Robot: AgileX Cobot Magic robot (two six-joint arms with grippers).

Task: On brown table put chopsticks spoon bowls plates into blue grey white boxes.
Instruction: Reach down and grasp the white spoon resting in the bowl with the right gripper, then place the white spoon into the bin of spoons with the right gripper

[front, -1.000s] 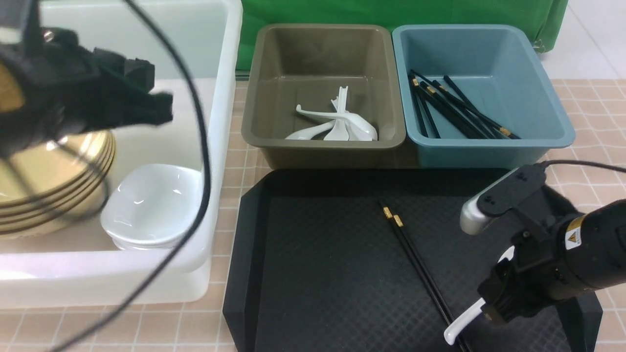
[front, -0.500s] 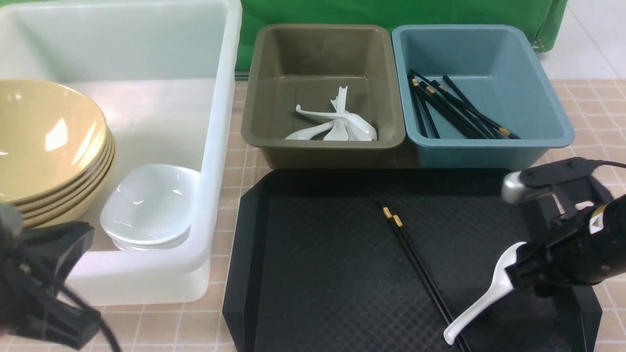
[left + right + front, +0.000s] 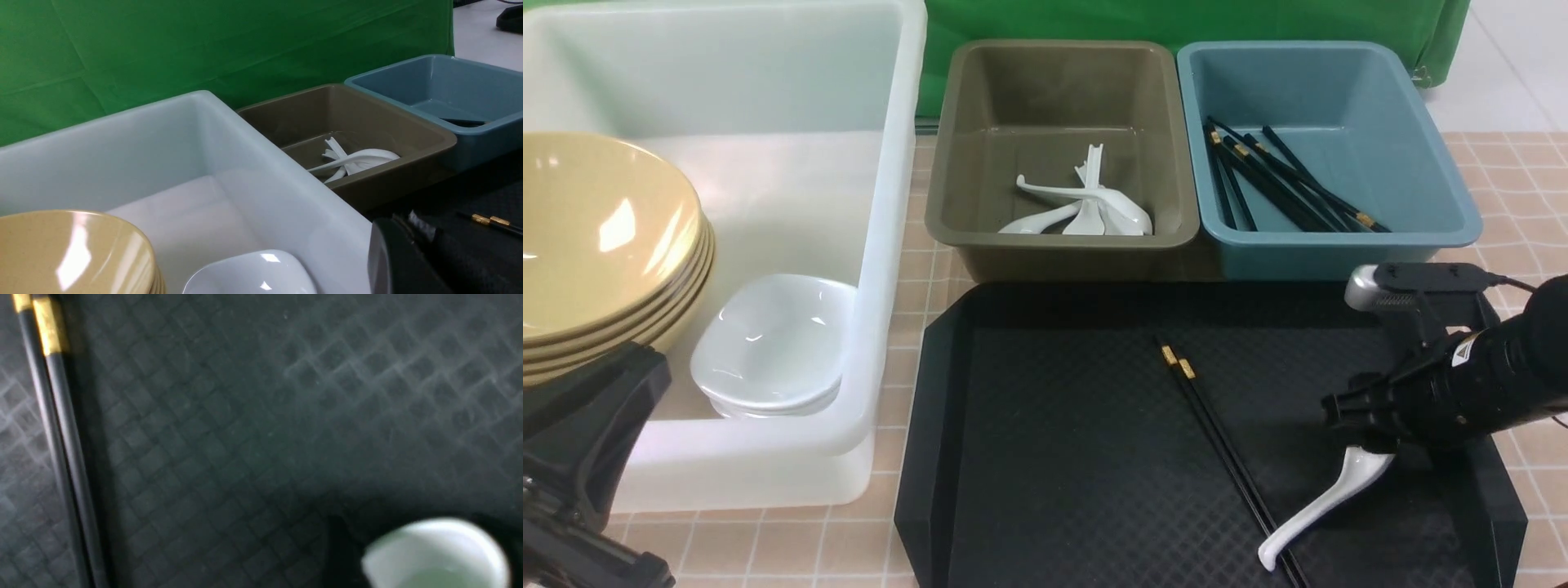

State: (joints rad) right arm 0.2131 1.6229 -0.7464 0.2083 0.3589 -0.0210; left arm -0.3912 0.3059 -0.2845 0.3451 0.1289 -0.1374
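Spoon position: one white spoon (image 3: 1327, 506) is on the black tray (image 3: 1054, 457), in its near right part. The handle tip touches the tray surface just beside the near end of a loose pair of chopsticks (image 3: 1217, 433). The scoop end sits at the fingertips of the right hand (image 3: 1364, 437).

Right hand state: the fingers are at the scoop, but neither the front view nor the right wrist view shows whether they are clamped on it or standing apart. The right wrist view shows only the white rim of the scoop, with dark finger material beside it, and the two gold-banded sticks lying side by side on the textured tray.

Left hand state: the left hand (image 3: 629, 384) is closed and holds nothing. It is raised at the near left corner, in front of the white tub (image 3: 890, 204).

Container contents:
- White tub: a stack of tan bowls (image 3: 596, 229) at the left, and a stack of small white plates (image 3: 776, 343) just beside it toward the tub's near right corner.
- Olive-grey box (image 3: 1054, 257): several white spoons in the box (image 3: 1086, 208), piled across one another near its front wall.
- Blue box (image 3: 1339, 253): a bundle of black sticks (image 3: 1282, 184) lying diagonally on its floor.

Layout: the olive-grey and blue boxes stand side by side, touching, behind the tray. The tub stands to their left. All rest on the tiled tabletop (image 3: 1527, 171). A green cloth (image 3: 1176, 20) hangs behind the boxes.
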